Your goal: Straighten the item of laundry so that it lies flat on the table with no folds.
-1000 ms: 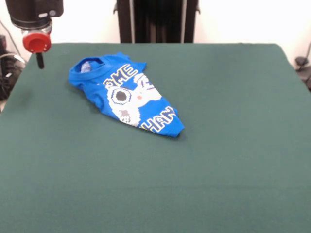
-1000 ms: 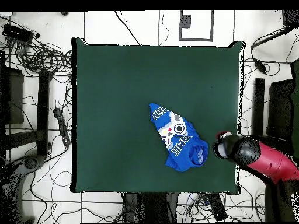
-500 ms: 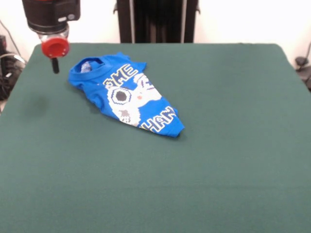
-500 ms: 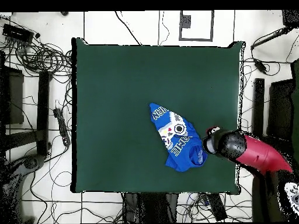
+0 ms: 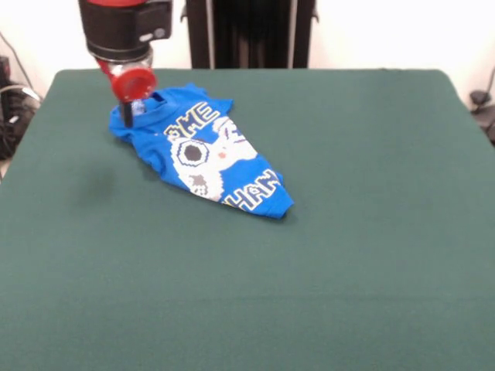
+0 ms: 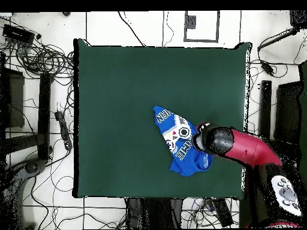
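The bright blue T-shirt (image 5: 205, 151) lies crumpled on the green table (image 5: 348, 232), print side up. It is folded into a wedge that narrows from the collar at the far left to a point at the near right. My gripper (image 5: 127, 114) hangs from the red and black arm, right over the shirt's collar end. Whether it touches the cloth is unclear. In the overhead view the shirt (image 6: 178, 139) sits right of the table's (image 6: 132, 90) middle. The arm's head covers the gripper (image 6: 201, 134) at the shirt's right edge.
The black pedestal (image 5: 247, 31) stands behind the table's far edge. Cables (image 6: 42, 57) and equipment lie on the floor around the table. The shirt lies close to the table's edge on the robot's side (image 6: 162, 196).
The arm has moved from the table's left edge, as the front view shows it, inward to the shirt's collar. The shirt has not moved.
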`<state>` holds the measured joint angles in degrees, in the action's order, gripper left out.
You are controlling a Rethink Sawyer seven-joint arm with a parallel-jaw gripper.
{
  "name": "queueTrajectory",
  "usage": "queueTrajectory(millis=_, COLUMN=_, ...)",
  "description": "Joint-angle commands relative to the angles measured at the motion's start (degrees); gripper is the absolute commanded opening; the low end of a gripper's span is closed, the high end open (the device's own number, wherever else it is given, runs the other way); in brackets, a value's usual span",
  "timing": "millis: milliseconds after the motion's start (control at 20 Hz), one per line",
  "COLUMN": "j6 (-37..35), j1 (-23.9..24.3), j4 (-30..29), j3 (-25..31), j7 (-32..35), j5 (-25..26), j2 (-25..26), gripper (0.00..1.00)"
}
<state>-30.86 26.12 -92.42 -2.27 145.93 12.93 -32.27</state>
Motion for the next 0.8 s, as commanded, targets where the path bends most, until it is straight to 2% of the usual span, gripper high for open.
queueTrajectory(millis=50, j6=-2.4, j1=-6.0, j4=-0.5, j3=0.0, j7=13.8, j5=-6.9, j2=4.4, gripper=0.0)
queueTrajectory(millis=450, j6=1.4, j1=-9.6, j4=-2.0, j3=-3.3, j7=16.6, j5=-13.1, j2=6.1, gripper=0.0)
queueTrajectory(millis=800, j6=2.5, j1=-15.8, j4=-2.7, j3=-9.7, j7=25.0, j5=-20.8, j2=8.7, gripper=0.0)
